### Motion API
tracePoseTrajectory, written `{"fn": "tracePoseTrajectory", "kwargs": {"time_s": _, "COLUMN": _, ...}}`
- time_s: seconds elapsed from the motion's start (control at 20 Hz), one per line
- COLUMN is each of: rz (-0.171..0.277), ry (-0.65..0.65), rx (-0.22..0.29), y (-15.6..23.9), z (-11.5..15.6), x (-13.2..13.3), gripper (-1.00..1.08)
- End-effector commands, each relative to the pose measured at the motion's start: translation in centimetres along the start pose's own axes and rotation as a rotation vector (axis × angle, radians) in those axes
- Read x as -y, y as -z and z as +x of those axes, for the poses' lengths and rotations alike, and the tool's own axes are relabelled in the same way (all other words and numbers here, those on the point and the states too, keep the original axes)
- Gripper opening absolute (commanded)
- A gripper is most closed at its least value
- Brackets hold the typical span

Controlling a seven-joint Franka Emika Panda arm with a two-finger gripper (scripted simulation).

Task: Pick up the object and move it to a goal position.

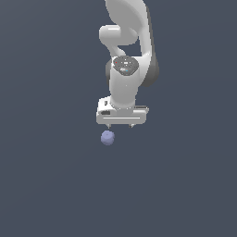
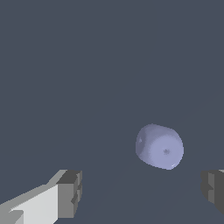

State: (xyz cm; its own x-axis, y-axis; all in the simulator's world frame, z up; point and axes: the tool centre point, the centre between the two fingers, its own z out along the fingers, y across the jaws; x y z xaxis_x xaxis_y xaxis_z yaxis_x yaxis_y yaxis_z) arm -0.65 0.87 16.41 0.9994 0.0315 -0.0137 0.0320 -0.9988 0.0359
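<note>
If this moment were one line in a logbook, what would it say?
stage: approach | pincer: open, empty | ball: not gripped, apart from the fingers

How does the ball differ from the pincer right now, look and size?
Colour: the ball is periwinkle blue; the pincer is white with dark grey fingertips.
Shape: the ball is rounded and smooth; the pincer is blocky and angular.
Size: the ball is much narrower than the pincer's body.
Pose: the ball sits apart from the pincer, ungripped; the pincer is open.
Shared: both look matte.

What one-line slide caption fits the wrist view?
Open gripper poised over a small periwinkle-blue ball, not yet grasped.
</note>
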Motion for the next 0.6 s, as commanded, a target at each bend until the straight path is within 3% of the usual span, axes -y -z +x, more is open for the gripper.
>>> {"fn": "tracePoseTrajectory", "kwargs": {"time_s": 0.0, "rz": 0.009, "ry": -0.042, "rx": 0.000, "y": -1.4, "z": -0.1, "x": -1.1, "gripper": 1.00}}
{"fn": "tracePoseTrajectory", "kwargs": {"time_s": 0.55, "rz": 0.036, "ry": -0.233, "rx": -0.008, "y": -7.2, "z": -0.9, "x": -6.0, "gripper": 1.00}}
